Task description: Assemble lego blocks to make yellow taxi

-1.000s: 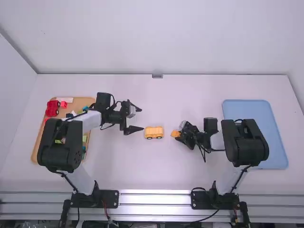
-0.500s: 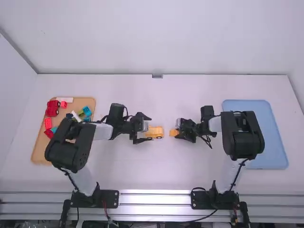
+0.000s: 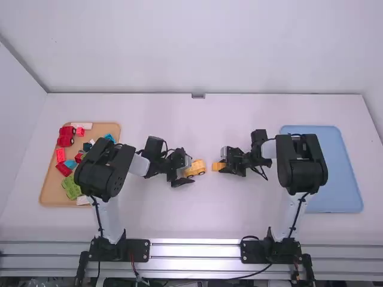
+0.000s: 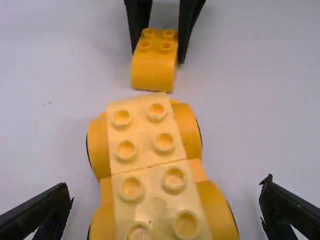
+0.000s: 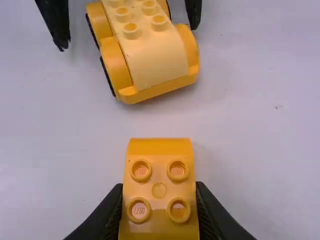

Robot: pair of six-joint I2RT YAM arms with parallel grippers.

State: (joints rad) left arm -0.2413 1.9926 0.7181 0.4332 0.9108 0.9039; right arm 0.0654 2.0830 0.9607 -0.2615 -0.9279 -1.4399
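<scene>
Left hand open, fingers either side of yellow wheeled car body on white surface. Right hand clamped on yellow curved brick, studs up, near car body's end.

Plain white back wall behind a white table, pale side wall at left, soft light

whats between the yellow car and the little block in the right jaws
Bare white table lies between the yellow car and the small block, as the right wrist view shows.
</scene>
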